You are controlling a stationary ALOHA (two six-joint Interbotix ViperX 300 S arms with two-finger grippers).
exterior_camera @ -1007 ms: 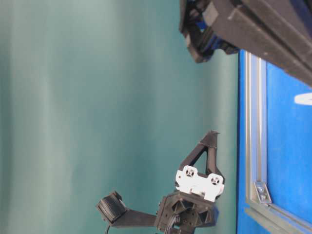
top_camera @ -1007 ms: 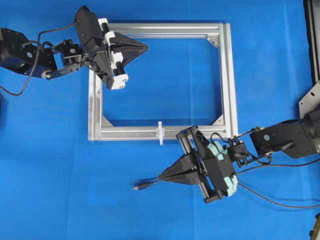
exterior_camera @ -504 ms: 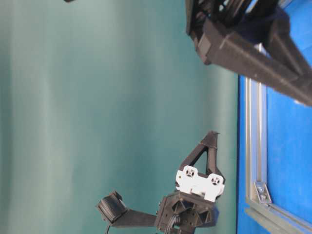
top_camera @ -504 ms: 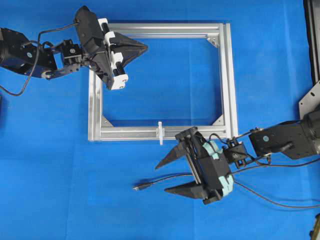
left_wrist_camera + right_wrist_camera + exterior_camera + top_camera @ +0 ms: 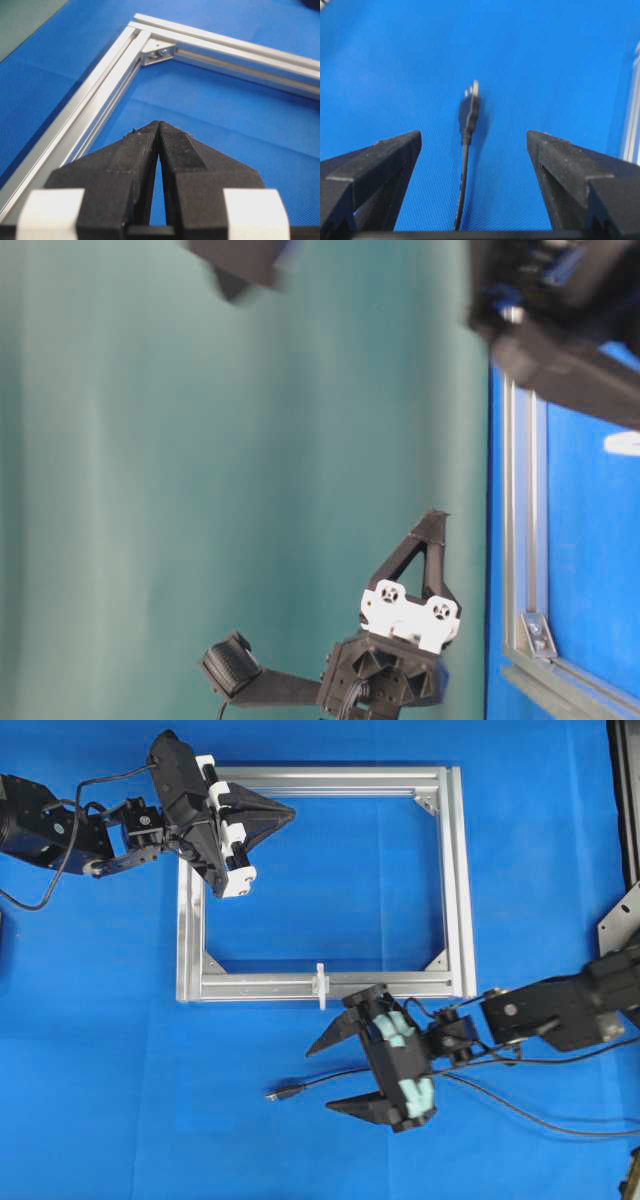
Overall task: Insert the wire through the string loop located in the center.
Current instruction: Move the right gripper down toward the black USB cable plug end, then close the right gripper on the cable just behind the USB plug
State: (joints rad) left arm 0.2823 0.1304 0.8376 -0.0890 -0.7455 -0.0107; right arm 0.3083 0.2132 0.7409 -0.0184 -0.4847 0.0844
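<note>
While the left tool hangs pinched shut over the frame corner, the right tool gapes wide astride the wire — bare blue counter around its plug.

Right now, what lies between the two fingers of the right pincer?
The wire runs up the gap between the open right pincer's fingers, plug end ahead, lying on the blue mat. The right wrist view shows it.

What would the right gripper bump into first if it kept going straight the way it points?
Probably the wire's plug. The right gripper is open, with the wire lying between its fingers and the plug straight ahead. How high the gripper sits above the cloth is unclear, so it might pass over it.
</note>
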